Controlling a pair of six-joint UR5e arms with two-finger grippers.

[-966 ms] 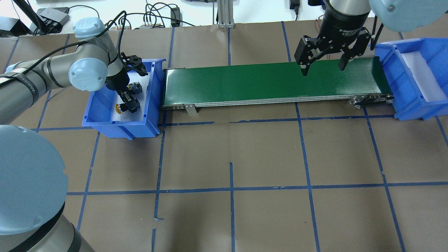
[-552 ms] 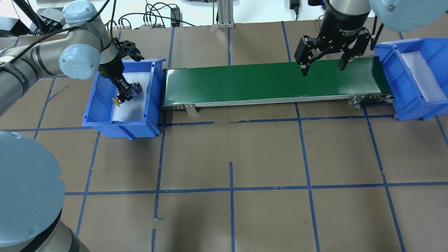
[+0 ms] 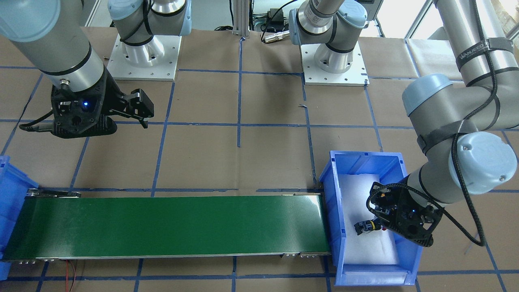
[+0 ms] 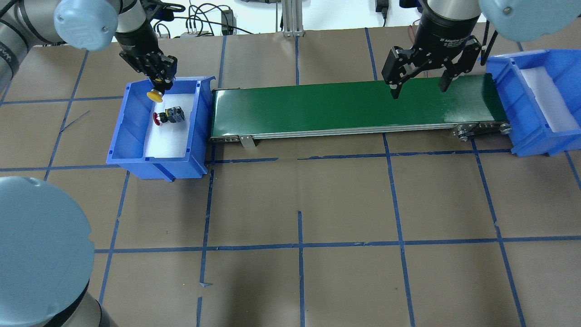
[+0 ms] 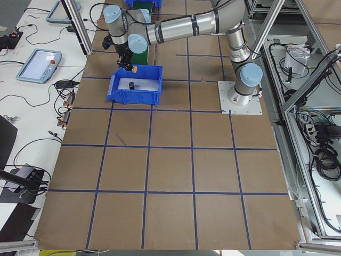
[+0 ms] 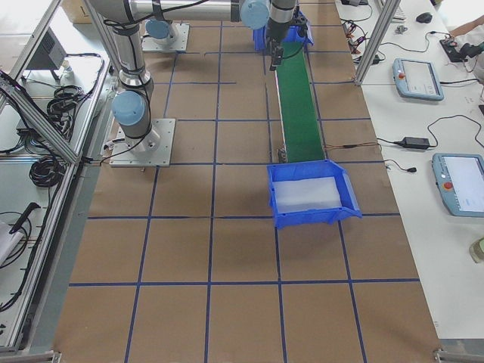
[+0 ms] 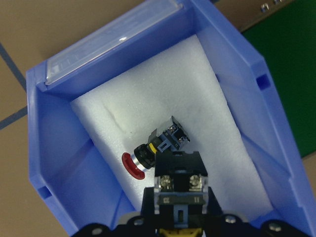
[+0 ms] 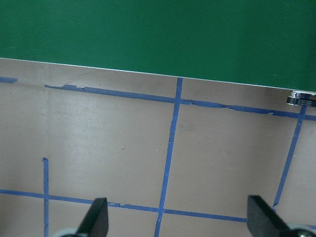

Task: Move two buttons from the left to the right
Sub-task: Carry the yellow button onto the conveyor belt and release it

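Left gripper pinching yellow button, cap sideways, above left blue bin. Red button lying sideways on white foam inside bin. Right gripper, fingers spread, over table on robot's side of green conveyor belt.

Bright, even light is cast from overhead. A soft, broad shadow is seen on the table toward its robot-side edge. The white foam is mildly overexposed; detail is rendered sharply.
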